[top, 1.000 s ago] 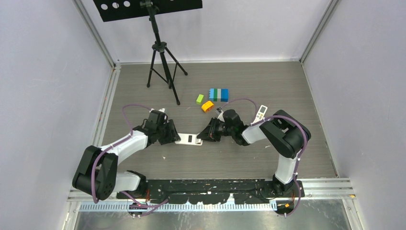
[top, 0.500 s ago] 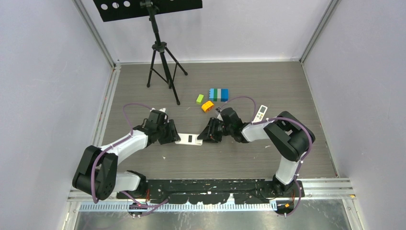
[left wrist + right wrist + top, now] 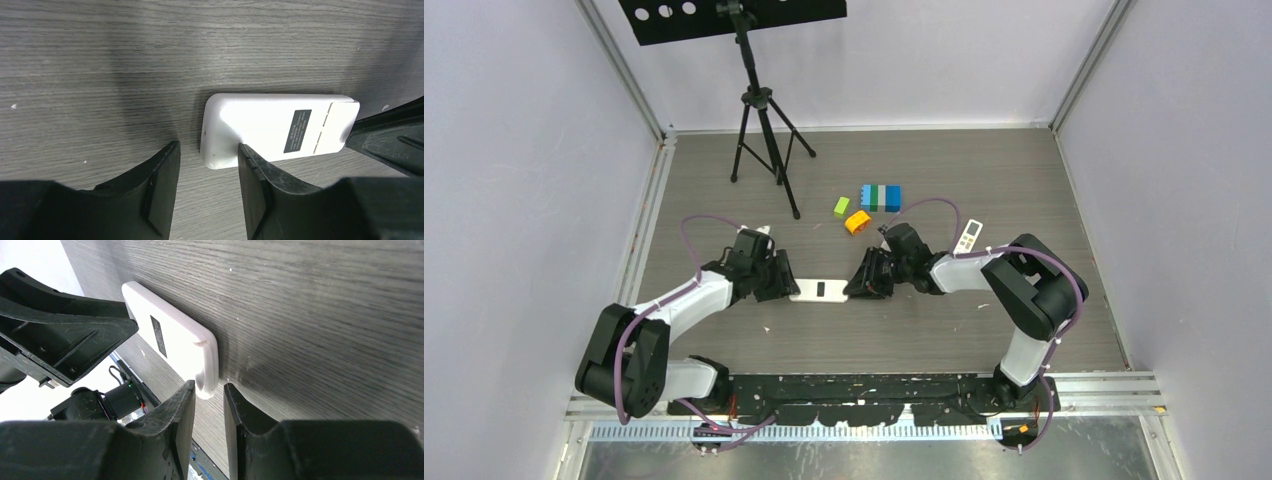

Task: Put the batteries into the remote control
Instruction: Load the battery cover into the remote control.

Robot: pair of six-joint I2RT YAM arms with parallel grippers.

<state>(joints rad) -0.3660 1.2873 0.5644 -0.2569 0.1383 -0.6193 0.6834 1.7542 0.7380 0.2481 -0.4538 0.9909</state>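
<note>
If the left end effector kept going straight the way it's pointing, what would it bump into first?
The white remote. Its near end lies right in front of the left end effector, and may be touching one finger, though that's hard to tell. Past the remote sits the right end effector.

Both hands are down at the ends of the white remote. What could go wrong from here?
1. The remote lies flat, and the left hand and right hand each reach only a corner at opposite ends; a squeeze may skid or spin it instead of gripping it.
2. Its back cover looks closed; prying there may push the remote along the table.
</note>
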